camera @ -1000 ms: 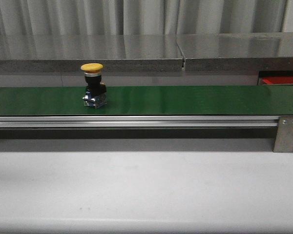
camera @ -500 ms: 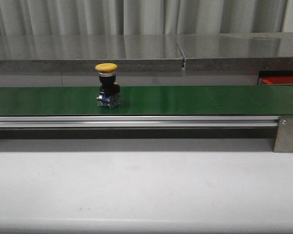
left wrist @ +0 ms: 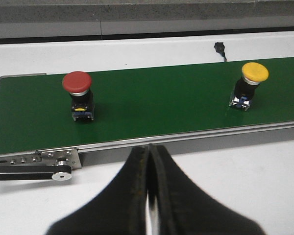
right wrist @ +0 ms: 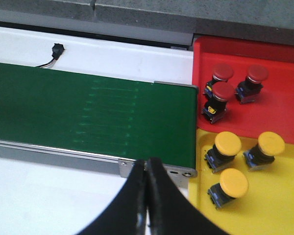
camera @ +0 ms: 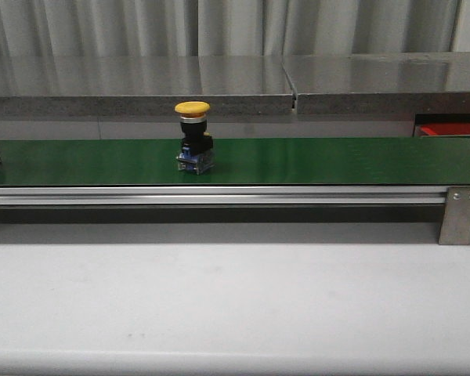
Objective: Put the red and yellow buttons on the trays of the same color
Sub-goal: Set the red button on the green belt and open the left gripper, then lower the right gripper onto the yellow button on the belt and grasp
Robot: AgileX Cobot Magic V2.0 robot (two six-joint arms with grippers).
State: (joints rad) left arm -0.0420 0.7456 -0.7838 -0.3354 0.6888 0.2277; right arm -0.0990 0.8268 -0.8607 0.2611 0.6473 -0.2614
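A yellow mushroom-head push button (camera: pixel 193 139) on a black body stood upright on the green conveyor belt (camera: pixel 313 160), left of the belt's middle and clear of both long edges. A red mushroom-head push button (left wrist: pixel 78 95) stood upright near the belt's left end. Past the right end lay a red plastic tray (right wrist: pixel 284 100) holding three red buttons and a yellow plastic tray (right wrist: pixel 277 208) holding three yellow ones. The left gripper (left wrist: pixel 148 193) and right gripper (right wrist: pixel 147 196) hung off the belt's near edge, jaws together and empty

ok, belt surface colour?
Dark green conveyor belt, clearest in the left wrist view.
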